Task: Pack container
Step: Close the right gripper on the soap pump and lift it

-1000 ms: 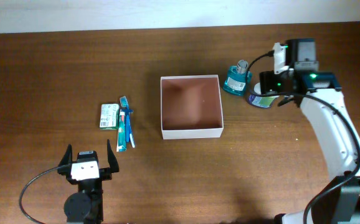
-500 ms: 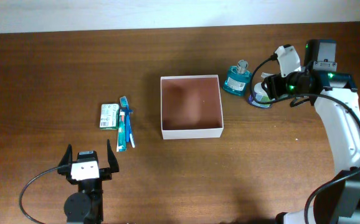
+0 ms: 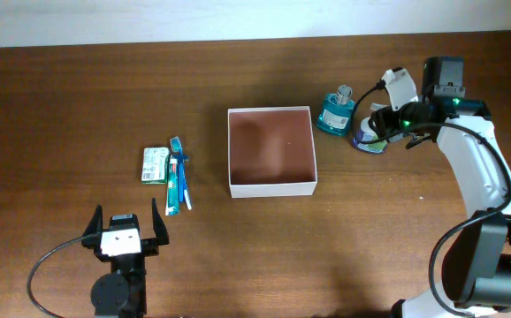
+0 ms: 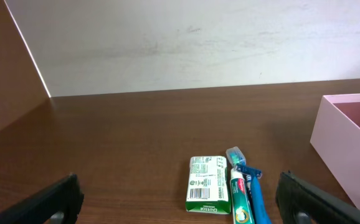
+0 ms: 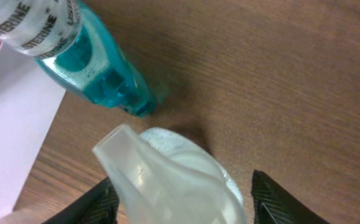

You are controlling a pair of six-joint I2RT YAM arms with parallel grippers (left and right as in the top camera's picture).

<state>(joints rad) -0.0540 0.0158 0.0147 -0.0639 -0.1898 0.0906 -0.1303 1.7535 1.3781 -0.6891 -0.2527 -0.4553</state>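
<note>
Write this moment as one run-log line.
left gripper: open, holding nothing | right gripper: jaws straddle translucent white-capped bottle, grip unclear | square white-walled container: empty | teal mouthwash bottle: unpacked

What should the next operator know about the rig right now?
Left hand: open, holding nothing, at the table's front left.
Right hand: fingers on either side of the white bottle; firm grip not clear.
Container: mid-table, nothing in it.
Teal mouthwash bottle: just to the right of the container in the overhead view.
Green-and-white packet and toothpaste tube: to its left in that view.
Done: nothing packed. Left: every item.
</note>
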